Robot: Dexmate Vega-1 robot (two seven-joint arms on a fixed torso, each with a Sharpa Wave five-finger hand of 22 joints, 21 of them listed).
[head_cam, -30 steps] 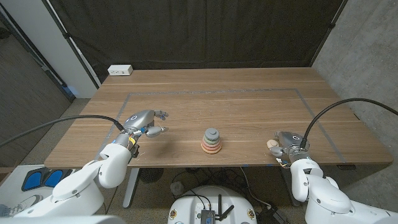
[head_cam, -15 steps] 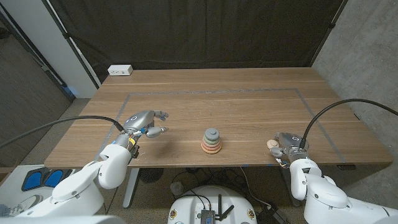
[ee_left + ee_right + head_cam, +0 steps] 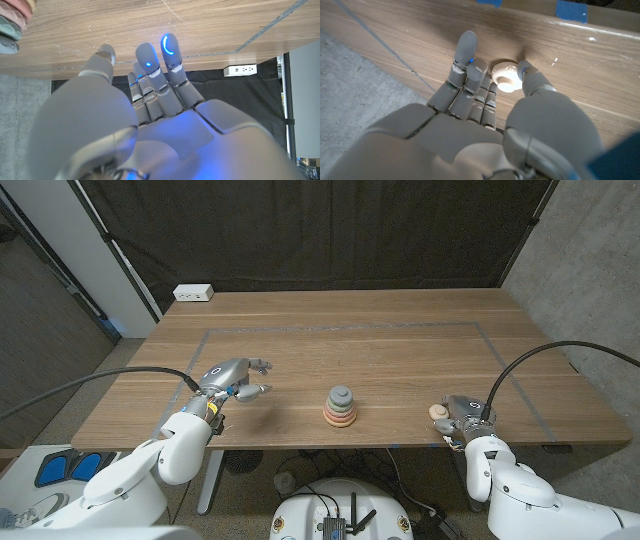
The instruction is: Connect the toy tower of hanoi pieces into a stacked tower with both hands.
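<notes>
The stacked tower (image 3: 340, 408) of coloured rings with a grey top stands near the table's front middle; its edge shows in the left wrist view (image 3: 11, 22). My left hand (image 3: 236, 377) hovers to the tower's left, fingers apart, holding nothing. A small cream piece (image 3: 437, 412) lies on the table near the front right edge. My right hand (image 3: 463, 416) is at it. In the right wrist view the cream piece (image 3: 505, 80) sits between the thumb and the fingers (image 3: 465, 55), still down on the wood.
A white power strip (image 3: 194, 293) lies at the table's back left corner. Blue tape lines (image 3: 345, 328) mark a rectangle on the wooden table (image 3: 400, 360). The table's front edge runs just behind my right hand.
My right hand has crept slightly toward the front edge at the cream piece. The left hand and the tower have stayed put.
</notes>
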